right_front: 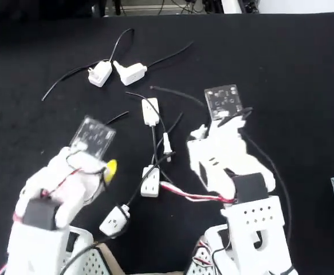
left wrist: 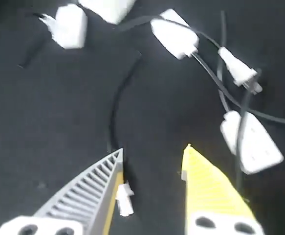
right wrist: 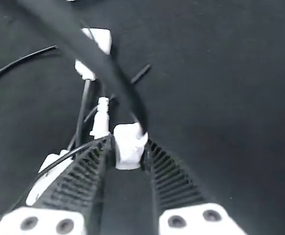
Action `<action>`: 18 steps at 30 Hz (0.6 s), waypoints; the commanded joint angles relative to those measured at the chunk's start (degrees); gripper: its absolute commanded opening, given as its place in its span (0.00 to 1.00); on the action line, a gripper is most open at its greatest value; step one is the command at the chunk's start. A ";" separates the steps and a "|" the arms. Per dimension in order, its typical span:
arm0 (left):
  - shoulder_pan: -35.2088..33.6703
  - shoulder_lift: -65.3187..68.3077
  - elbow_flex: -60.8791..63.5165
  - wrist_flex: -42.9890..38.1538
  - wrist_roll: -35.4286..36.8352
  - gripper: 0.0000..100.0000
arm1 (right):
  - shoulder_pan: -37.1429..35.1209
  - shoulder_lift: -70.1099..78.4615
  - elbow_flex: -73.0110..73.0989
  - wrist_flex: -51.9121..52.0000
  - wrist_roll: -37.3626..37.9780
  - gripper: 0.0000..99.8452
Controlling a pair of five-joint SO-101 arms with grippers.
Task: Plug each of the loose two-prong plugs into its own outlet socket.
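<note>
**Right gripper** (right wrist: pixel 128 141): jaws pinched on a white two-prong plug (right wrist: pixel 130 152). Its black cable (right wrist: pixel 120 93) left the far end of the body, and the prongs were hidden between the fingers. This held plug sat just right of the middle of the black table (right_front: pixel 293 69).

**Sockets:** three lay to its left.
- The far socket (right_front: pixel 150 110) was left and slightly farther off, with its long axis running near to far.
- The middle socket (right_front: pixel 150 181) was left and nearer.
- The near socket (right_front: pixel 116 220) lay close to the left arm's base.

**Loose plugs:** a slim plug (right_front: pixel 167 143) lay between the far and middle sockets, just left of the right gripper. A squat plug (right_front: pixel 99 73) and an angled plug (right_front: pixel 131 71) lay side by side at the far left.

**Left gripper** (left wrist: pixel 154 149): jaws spread with nothing between them, hovering left of the socket row.

**Coming move (judgement):** the right arm was the nearer to the far socket. The move probably called for carrying the held plug leftward and turning its prongs toward that socket's face.
</note>
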 commanded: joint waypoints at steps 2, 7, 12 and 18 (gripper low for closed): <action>6.73 16.00 -7.69 0.26 8.00 0.26 | 3.96 -0.31 -2.51 -0.97 1.23 0.01; 10.51 28.66 -12.09 -0.18 13.71 0.29 | 4.04 -0.66 1.01 -0.97 5.01 0.01; 12.79 39.03 -17.63 -0.62 19.16 0.29 | 3.96 -0.66 2.68 -0.97 6.42 0.01; 17.71 49.05 -20.70 -5.27 23.21 0.29 | 3.96 -0.66 2.68 -0.70 6.42 0.01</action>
